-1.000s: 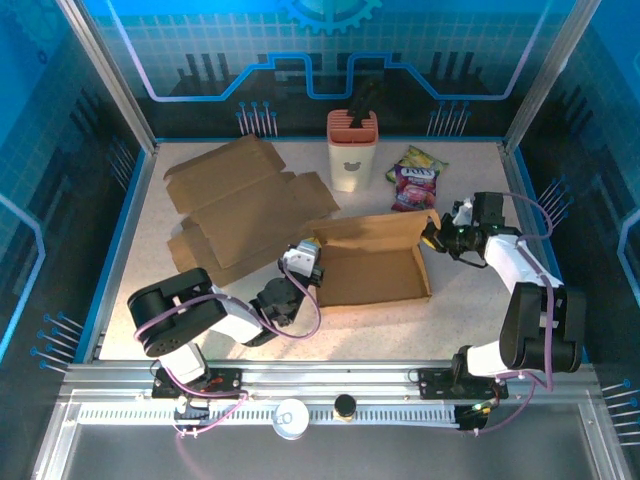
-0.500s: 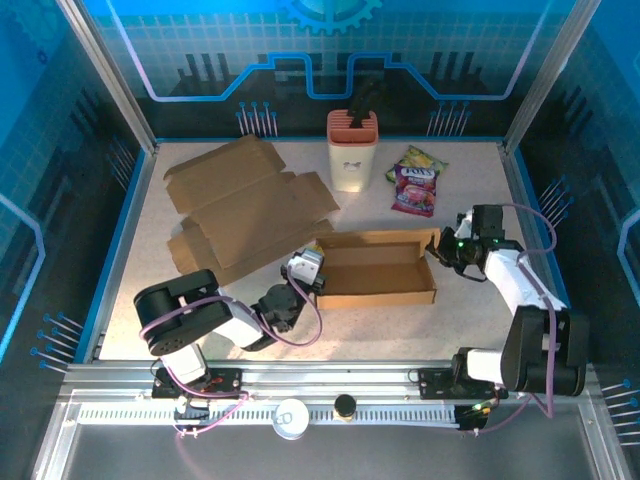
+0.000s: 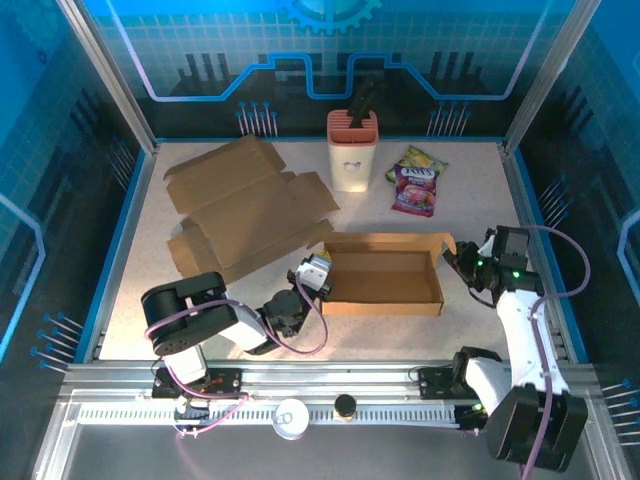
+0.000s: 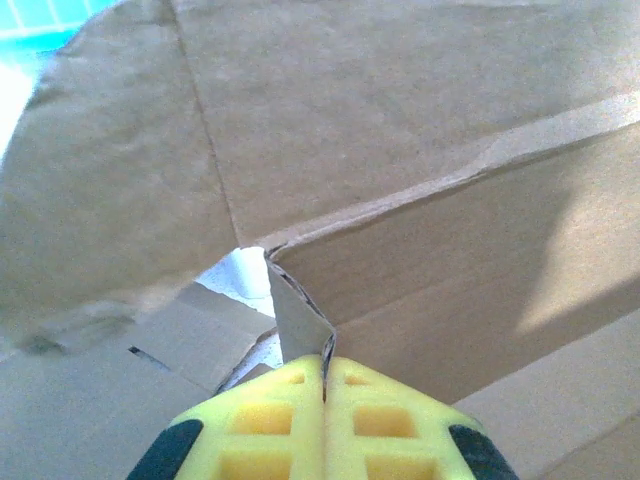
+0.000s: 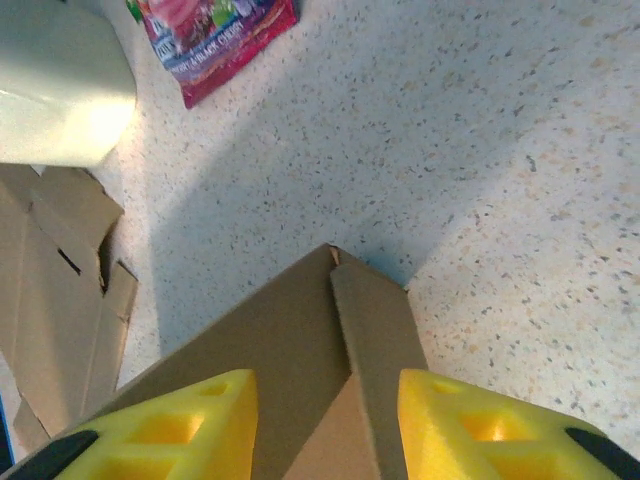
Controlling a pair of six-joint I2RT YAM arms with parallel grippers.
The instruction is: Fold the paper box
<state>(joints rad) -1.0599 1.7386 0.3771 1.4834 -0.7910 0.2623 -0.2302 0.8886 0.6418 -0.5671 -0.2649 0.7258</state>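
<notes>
- The paper box [image 3: 383, 275] lies open side up on the desk [image 3: 480, 200], roughly midway between the left and right edges and closer to the near edge than to the far one.
- The left claw [image 4: 325, 372] is at the box's left end. Its yellow pads are pressed together on a thin cardboard flap at that corner.
- The right claw [image 5: 325, 425] is at the box's right end. Its pads [image 5: 190, 420] stand well apart and straddle the corner of the box without gripping it.
- Flat cardboard sheets [image 3: 245, 205] lie toward the far left corner.
- A cream holder [image 3: 352, 150] stands at the far edge.
- Two snack bags [image 3: 418, 182] lie just to the right of the holder.
</notes>
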